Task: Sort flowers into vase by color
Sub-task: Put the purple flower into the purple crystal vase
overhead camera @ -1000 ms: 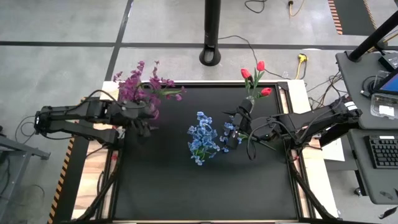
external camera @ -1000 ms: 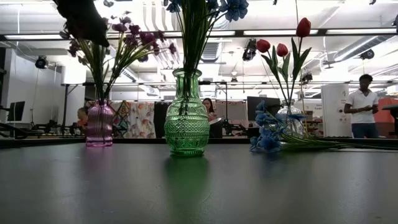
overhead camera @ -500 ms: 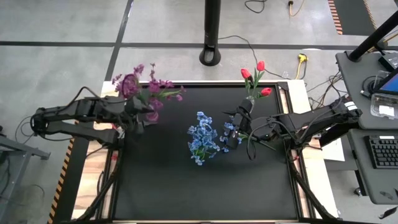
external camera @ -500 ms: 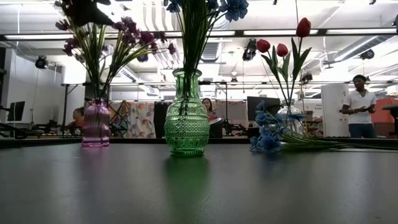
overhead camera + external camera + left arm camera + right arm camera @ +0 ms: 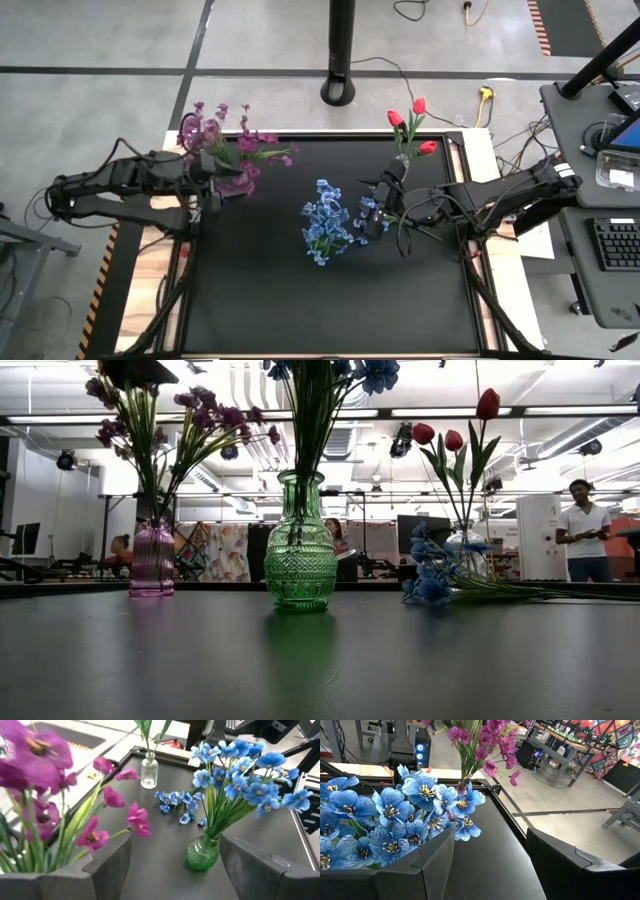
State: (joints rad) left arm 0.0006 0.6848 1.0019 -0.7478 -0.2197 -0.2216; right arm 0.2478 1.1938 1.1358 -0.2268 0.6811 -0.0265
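Seen level across the black table (image 5: 320,660), three vases stand in a row: nearest is the green vase (image 5: 300,555) with the blue flowers (image 5: 325,232), one bunch standing upright in it; farther back to one side is the purple vase (image 5: 152,560) with the purple flowers (image 5: 165,420), also one bunch; farther back on the other side is the clear vase (image 5: 465,550) holding three red tulips (image 5: 487,405). A fourth lot, one loose blue sprig (image 5: 430,575), lies flat on the table in front of the clear vase, its stems pointing away from the green vase. From above, the right gripper (image 5: 372,215) sits just beside the blue bunch, between it and the clear vase; its fingers (image 5: 560,865) stand well apart with nothing between them, and the blue blossoms crowd against one finger's side in its own camera. The left gripper (image 5: 207,185) is at the table's far left corner, just beside the purple bunch; its fingers (image 5: 107,865) are likewise spread wide and hold nothing, with magenta blossoms and stems just beyond one finger. Whether either gripper touches the flowers cannot be told. In the room beyond the table, a person (image 5: 583,530) stands at the far side.
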